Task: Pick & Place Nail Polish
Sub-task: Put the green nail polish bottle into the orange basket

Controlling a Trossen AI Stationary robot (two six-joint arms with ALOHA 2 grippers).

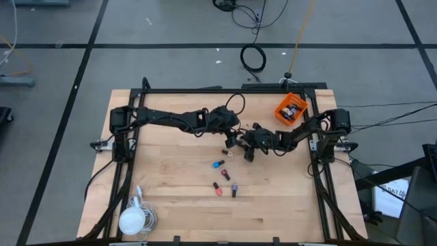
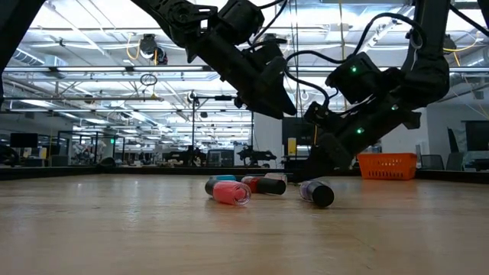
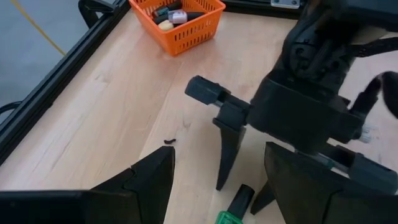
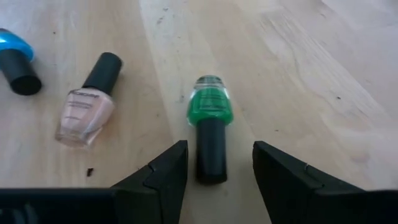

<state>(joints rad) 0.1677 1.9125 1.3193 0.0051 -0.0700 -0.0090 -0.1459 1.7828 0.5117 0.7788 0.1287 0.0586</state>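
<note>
Green bottle (image 4: 210,112) lying between right gripper (image 4: 214,163)'s spread fingers | left gripper (image 3: 217,180) open nearby | wood table (image 1: 171,205) | workshop behind

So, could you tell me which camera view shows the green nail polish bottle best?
The right wrist view: the green bottle lies flat on the wood, dark cap toward the open right gripper, fully visible. The left wrist view catches only part of it at the frame's edge. In the high and low views I cannot pick it out.
</note>
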